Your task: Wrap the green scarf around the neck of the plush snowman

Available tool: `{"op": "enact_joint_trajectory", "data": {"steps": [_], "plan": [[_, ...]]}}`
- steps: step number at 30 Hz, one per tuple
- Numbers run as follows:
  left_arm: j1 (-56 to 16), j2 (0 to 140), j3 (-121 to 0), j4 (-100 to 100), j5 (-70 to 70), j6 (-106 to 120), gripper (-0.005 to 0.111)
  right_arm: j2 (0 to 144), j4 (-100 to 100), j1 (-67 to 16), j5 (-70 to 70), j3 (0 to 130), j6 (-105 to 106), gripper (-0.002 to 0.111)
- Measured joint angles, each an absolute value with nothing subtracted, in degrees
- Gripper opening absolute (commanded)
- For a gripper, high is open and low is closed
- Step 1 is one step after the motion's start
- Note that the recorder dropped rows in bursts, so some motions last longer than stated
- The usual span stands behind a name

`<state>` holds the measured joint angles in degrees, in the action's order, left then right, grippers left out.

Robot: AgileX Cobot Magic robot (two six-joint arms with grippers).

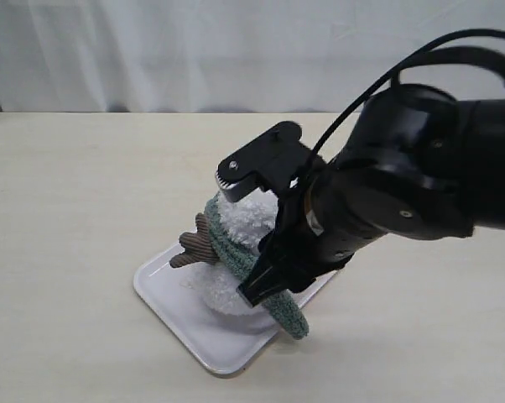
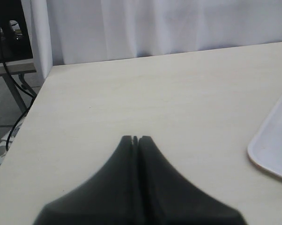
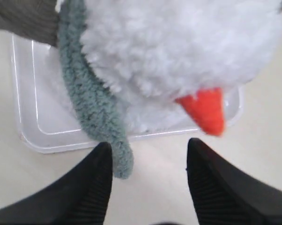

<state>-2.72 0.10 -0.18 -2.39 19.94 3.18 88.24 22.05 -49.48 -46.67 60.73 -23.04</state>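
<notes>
1. Hovering over the plush snowman (image 1: 240, 220) at the centre of the exterior view, the right gripper (image 3: 149, 150) has its jaws spread apart and holds nothing. The loose end of the green scarf (image 1: 236, 252) lies just beside one finger.
2. The scarf sits around the snowman's neck (image 3: 131, 108), between head and body. Its tail hangs toward the lower right of the exterior view, past the edge of the pale tray (image 1: 185, 336).
3. The wrap looks nearly finished, and settling the tail seems to be what remains. Done well, that means pinching the tail close to its end and drawing it gently under the orange nose (image 3: 204, 110). A low, light pull should keep the soft toy from tipping off the tray.
4. The left gripper (image 2: 135, 139) is closed on nothing, above bare table (image 2: 131, 84) near the tray's corner.
5. No brand, label or writing can be read.
</notes>
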Motion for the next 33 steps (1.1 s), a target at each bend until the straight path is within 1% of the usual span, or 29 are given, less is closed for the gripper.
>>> {"op": "enact_joint_trajectory", "data": {"steps": [5,12,15,19,24,27,29,33], "plan": [[-2.7,0.1,-0.2,-2.4,19.9,3.2,0.000,84.1,27.4,-47.3,-46.7,60.7,-31.1,0.047],[-2.7,0.1,-0.2,-2.4,19.9,3.2,0.000,83.0,28.6,-37.0,-46.8,59.8,-32.7,0.043],[-2.7,0.1,-0.2,-2.4,19.9,3.2,0.000,83.0,26.3,-30.9,-43.7,57.1,-30.9,0.043],[-2.7,0.1,-0.2,-2.4,19.9,3.2,0.000,83.0,15.2,-22.7,-36.2,52.7,-21.8,0.043],[-2.7,0.1,-0.2,-2.4,19.9,3.2,0.000,86.2,-6.9,-15.7,-30.8,49.6,0.0,0.043],[-2.7,0.1,-0.2,-2.4,19.9,3.2,0.000,90.3,-20.0,-14.3,-30.0,49.5,14.3,0.043],[-2.7,0.1,-0.2,-2.4,19.9,3.2,0.000,93.1,-26.2,-14.0,-28.7,49.5,20.0,0.043],[-2.7,0.1,-0.2,-2.4,19.9,3.2,0.000,99.1,-30.2,-13.9,-23.2,49.5,23.5,0.043]]}}
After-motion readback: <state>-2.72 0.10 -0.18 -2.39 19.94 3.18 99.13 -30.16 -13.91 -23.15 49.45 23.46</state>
